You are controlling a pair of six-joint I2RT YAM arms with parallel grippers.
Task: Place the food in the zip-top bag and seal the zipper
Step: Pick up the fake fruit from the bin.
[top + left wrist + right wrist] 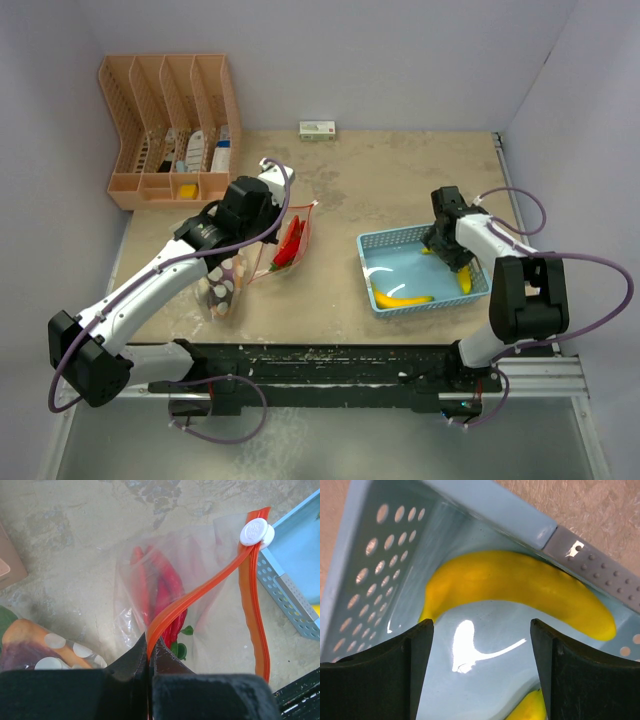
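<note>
Ok, text first: nothing legible. The round white slider (256,532) has embossed marks too small to read. The small white box (317,130) by the far wall has a coloured label, also unreadable.

Left gripper (149,652): black fingers pinched together on the zipper (200,587), a thin, glossy red-orange strip. One track runs from the jaws up to the slider and the other hangs down from the slider on the right, so the mouth is parted.

The zip-top bag (150,580) is clear, crinkled film held up by its mouth in the left gripper, left of centre. Red chili peppers (167,587) (smooth, long, tapered) and a green leaf (179,650) sit inside it. In the left wrist view, lower left, there is dotted film with orange and purple shapes behind it; I can't tell whether it's the same bag.

Right gripper (481,625): fingers spread wide and holding nothing, low inside the light blue basket (385,240). The basket is hard glossy plastic with perforated walls and a grey rim piece. One banana (520,590) (matte yellow, curved) lies against the wall just past the fingertips. A second yellow piece (530,707) peeks in at the bottom edge.

The peach slotted rack (170,120) stands at the far left corner, with its contents too small to identify.
</note>
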